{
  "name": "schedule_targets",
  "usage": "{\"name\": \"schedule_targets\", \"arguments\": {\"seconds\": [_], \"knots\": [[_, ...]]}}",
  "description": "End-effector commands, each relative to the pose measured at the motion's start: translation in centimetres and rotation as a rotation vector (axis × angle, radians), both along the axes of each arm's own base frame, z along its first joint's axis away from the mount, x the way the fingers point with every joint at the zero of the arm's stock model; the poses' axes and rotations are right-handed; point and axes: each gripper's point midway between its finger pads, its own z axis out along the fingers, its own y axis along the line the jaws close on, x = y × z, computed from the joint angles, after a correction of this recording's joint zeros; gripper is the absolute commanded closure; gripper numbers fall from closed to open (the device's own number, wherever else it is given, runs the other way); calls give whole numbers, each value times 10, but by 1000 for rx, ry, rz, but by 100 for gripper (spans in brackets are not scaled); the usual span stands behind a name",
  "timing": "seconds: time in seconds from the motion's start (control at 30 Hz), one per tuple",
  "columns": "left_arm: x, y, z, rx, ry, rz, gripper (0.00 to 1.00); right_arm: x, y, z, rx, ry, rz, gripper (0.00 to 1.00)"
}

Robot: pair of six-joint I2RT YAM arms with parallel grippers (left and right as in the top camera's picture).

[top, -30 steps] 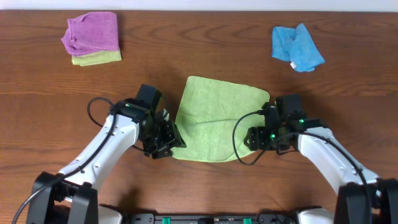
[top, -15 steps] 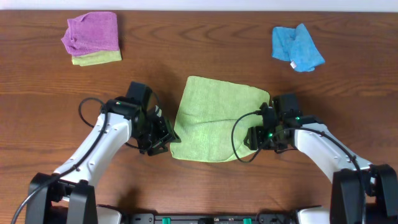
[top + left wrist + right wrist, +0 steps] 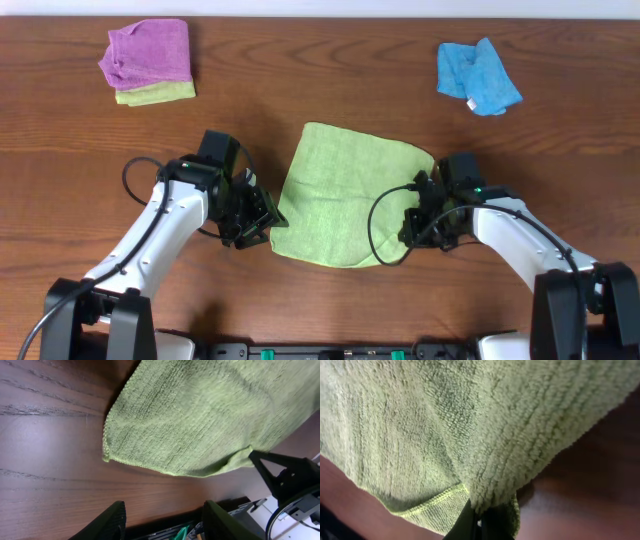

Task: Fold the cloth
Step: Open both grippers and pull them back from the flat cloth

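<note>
1. The green cloth point(image 3: 345, 195) lies in the middle of the bench point(image 3: 560, 140), between the two arms.
2. The right claw point(image 3: 416, 222) is pinched closed on the cloth's right edge, with fabric bunched between its fingers.
3. The left claw point(image 3: 260, 216) is partly open with nothing in it, just off the cloth's front-left corner and not touching.
4. A purple cloth point(image 3: 150, 52) sits back left and a blue cloth point(image 3: 477, 75) back right.

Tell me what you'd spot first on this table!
A green cloth lies spread in the middle. The right gripper pinches its right edge, while the left gripper hangs open off its near left corner. At the back, a pink cloth sits far left and a blue cloth far right.
</note>
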Motion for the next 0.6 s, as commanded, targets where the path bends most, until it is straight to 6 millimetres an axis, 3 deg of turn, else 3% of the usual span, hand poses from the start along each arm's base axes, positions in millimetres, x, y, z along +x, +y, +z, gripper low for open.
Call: {"name": "schedule_targets", "arguments": {"seconds": [0.0, 0.13, 0.3, 0.57], "knots": [[3, 1, 1, 2, -12, 7, 49, -6, 3, 5, 20, 0, 18, 99], [7, 0, 1, -4, -32, 10, 49, -14, -1, 17, 1, -10, 29, 96], [13, -1, 2, -9, -54, 18, 49, -35, -8, 35, -21, 7, 41, 68], [21, -3, 3, -18, -81, 32, 48, -60, -12, 52, -27, 40, 47, 68]]}}
